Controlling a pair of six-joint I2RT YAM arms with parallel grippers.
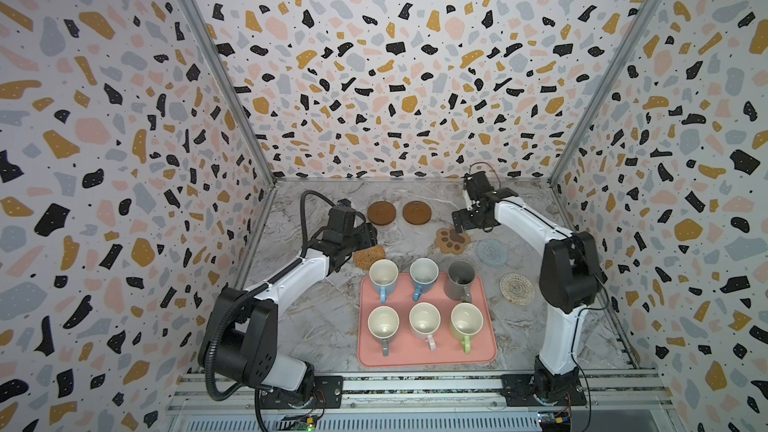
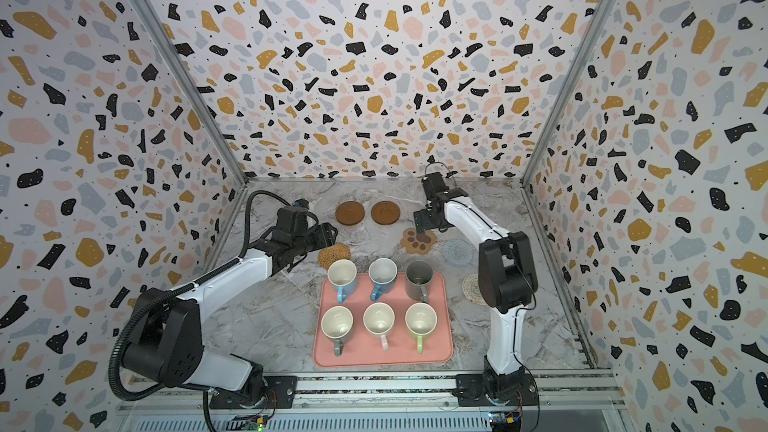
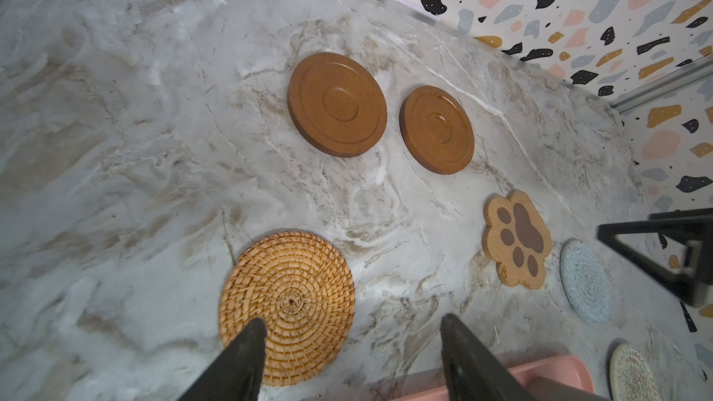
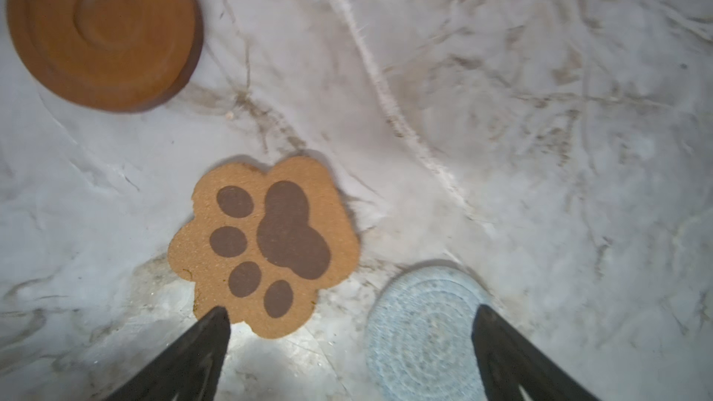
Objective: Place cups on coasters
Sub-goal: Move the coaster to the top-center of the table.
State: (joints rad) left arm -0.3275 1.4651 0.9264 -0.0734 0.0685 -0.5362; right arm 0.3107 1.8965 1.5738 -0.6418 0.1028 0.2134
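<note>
Six cups stand upright on the pink tray point(image 1: 489, 351): two light blue point(image 1: 383, 277) point(image 1: 424, 274) and a taller dark grey point(image 1: 460, 280) in the far row, then grey point(image 1: 383, 323), pink point(image 1: 424, 321) and light green point(image 1: 466, 322). The coasters lie bare beyond it: two brown discs point(image 1: 381, 213) point(image 1: 416, 213), rattan round point(image 3: 287, 302), paw shape point(image 4: 266, 243), grey-blue round point(image 4: 420, 337) and whitish round point(image 1: 517, 288). My left gripper point(image 3: 353, 324) hangs open and empty over the rattan coaster's edge. Open and empty too, my right gripper point(image 4: 349, 312) hovers between the paw and grey-blue coasters.
Patterned walls close in the marble table point(image 1: 316, 317) on three sides, with metal posts at the back corners. An aluminium rail point(image 1: 415, 384) carrying both arm bases runs along the front edge. The tray sits in the front middle between the two arms.
</note>
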